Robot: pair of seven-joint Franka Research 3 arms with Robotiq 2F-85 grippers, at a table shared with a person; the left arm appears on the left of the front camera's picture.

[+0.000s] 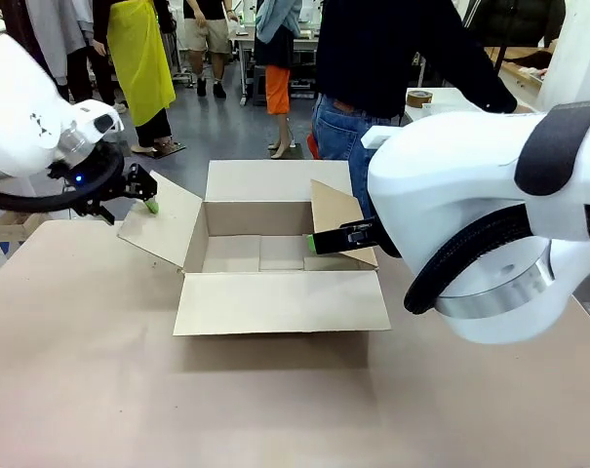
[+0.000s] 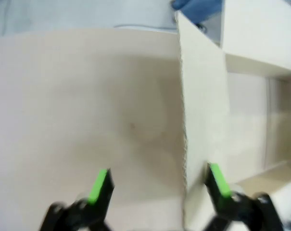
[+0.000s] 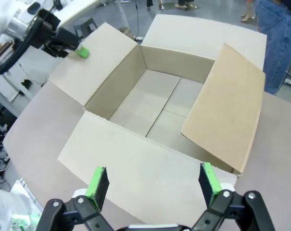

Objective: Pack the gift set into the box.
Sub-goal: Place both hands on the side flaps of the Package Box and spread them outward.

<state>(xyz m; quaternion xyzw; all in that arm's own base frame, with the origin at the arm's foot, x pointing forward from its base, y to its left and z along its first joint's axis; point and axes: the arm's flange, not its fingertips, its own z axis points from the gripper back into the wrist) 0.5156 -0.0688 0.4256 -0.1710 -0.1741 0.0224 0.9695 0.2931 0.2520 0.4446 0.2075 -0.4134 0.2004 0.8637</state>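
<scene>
Table [image 1: 177, 400]: tan, holds the box.
Right gripper [image 3: 152, 180]: fingers wide apart, holding nothing, above the box's near flap [image 3: 135, 163].
Box [image 1: 255, 219]: brown, in the middle of the table, top open.
Right flap [image 1: 338, 219]: tilted up.
Left gripper [image 2: 159, 185]: fingers apart, not squeezing, with the left flap's [image 1: 158, 229] edge between them.
Person [image 1: 373, 49]: stands behind the box.

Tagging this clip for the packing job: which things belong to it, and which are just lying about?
Job: box, open and empty; left gripper at its left flap; right gripper by its right flap.
Lying about: tape roll on the far table.
</scene>
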